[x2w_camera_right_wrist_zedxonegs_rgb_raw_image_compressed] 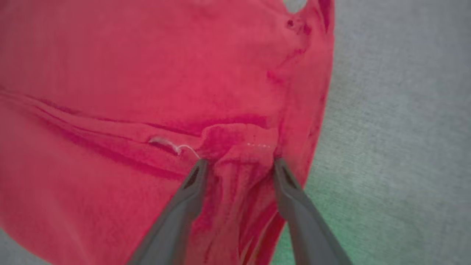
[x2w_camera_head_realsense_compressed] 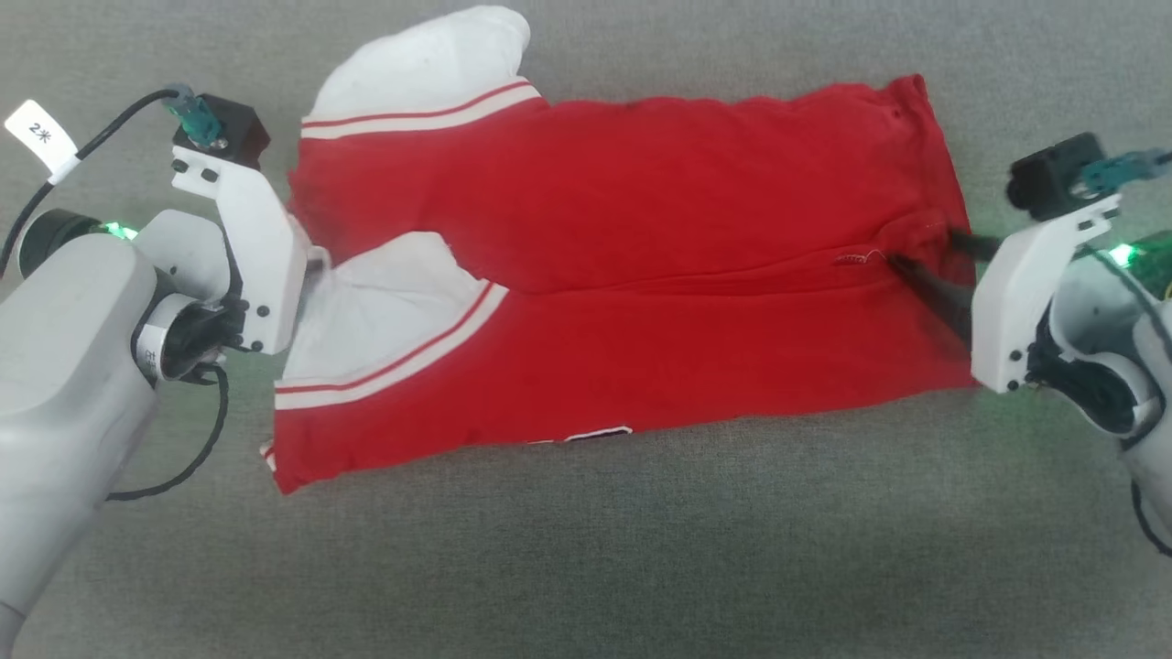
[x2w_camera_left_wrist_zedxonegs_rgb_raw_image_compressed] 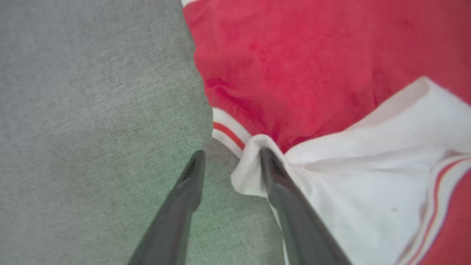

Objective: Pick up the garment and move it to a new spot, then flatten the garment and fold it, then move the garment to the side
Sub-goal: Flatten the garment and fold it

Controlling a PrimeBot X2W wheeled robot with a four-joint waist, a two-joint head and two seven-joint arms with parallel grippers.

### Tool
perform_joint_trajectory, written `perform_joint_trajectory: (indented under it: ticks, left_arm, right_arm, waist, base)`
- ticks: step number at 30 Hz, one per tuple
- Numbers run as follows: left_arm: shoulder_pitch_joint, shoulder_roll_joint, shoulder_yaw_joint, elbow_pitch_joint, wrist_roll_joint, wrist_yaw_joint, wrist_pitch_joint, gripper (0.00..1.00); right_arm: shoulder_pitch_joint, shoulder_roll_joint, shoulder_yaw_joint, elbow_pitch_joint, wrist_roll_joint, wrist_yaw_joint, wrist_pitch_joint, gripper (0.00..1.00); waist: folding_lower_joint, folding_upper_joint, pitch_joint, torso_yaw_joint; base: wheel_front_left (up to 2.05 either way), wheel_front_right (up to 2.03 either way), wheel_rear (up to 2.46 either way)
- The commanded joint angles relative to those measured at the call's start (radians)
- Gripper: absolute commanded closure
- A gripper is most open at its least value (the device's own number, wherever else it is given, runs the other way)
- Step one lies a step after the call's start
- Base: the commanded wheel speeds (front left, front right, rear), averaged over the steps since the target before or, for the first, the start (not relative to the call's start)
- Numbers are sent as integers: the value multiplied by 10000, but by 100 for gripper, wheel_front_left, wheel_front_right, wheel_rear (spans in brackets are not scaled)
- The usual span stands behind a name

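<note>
The garment (x2w_camera_head_realsense_compressed: 641, 229) is a red shirt with white sleeves, lying across the grey surface with its near half folded up to a middle seam. My left gripper (x2w_camera_head_realsense_compressed: 314, 263) is at the shirt's left edge, beside the near white sleeve (x2w_camera_head_realsense_compressed: 385, 302). In the left wrist view the left gripper (x2w_camera_left_wrist_zedxonegs_rgb_raw_image_compressed: 232, 152) stands open, one finger touching the white sleeve corner (x2w_camera_left_wrist_zedxonegs_rgb_raw_image_compressed: 250, 173) of the garment (x2w_camera_left_wrist_zedxonegs_rgb_raw_image_compressed: 294, 66). My right gripper (x2w_camera_head_realsense_compressed: 923, 249) is at the hem end. The right wrist view shows the right gripper (x2w_camera_right_wrist_zedxonegs_rgb_raw_image_compressed: 240, 162) open, straddling a bunched ridge of the garment (x2w_camera_right_wrist_zedxonegs_rgb_raw_image_compressed: 147, 73).
A grey cloth surface (x2w_camera_head_realsense_compressed: 586, 567) lies under everything, with bare room in front of the shirt and behind it. A strip of black-and-white lettering (x2w_camera_head_realsense_compressed: 595, 433) peeks out at the shirt's near edge. The left arm's black cable (x2w_camera_head_realsense_compressed: 197, 458) loops down on the left.
</note>
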Motion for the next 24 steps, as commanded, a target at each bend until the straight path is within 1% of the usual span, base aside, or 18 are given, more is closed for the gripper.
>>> perform_joint_trajectory:
  ticks: [1,4,7,9,12,16,19,21,24]
  left_arm:
    - [-132,21,14,-101,59,-28,-72,0]
    - [43,262,47,-489,80,57,-113,0]
    - [351,532,140,-1063,-34,250,-134,0]
    - [582,800,189,-1507,-86,418,-83,0]
    - [1012,1184,281,-2359,-243,743,7,0]
    - [1803,1749,373,-3592,-468,1309,127,0]
    - [2414,2053,383,-4519,-612,1754,215,0]
    - [2797,2234,380,-5015,-696,2054,245,0]
    - [3264,2421,355,-5589,-822,2456,322,0]
  right_arm:
    - [100,-43,-73,-52,34,0,-183,0]
    - [363,-179,-390,-178,-8,0,-689,0]
    - [696,-162,-999,-401,-211,0,-1412,0]
    - [972,-122,-1473,-542,-509,0,-1918,0]
    - [1440,112,-2421,-844,-1166,0,-2737,0]
    - [2123,695,-3771,-1445,-2250,0,-3626,0]
    - [2693,1329,-4754,-2087,-2902,0,-4053,0]
    - [3068,1762,-5306,-2572,-3250,0,-4165,0]
    - [3541,2293,-5853,-3296,-3698,0,-4016,0]
  waist:
    - [0,0,-132,58]
    - [0,0,-345,150]
    - [0,0,-533,237]
    - [0,0,-627,271]
    - [0,0,-765,319]
    - [0,0,-871,320]
    - [0,0,-898,305]
    - [0,0,-890,289]
    - [0,0,-846,215]
  base:
    - [0,0,0]
    - [0,0,0]
    - [0,0,0]
    - [0,0,0]
    - [0,0,0]
    - [0,0,0]
    - [0,0,0]
    - [0,0,0]
    - [0,0,0]
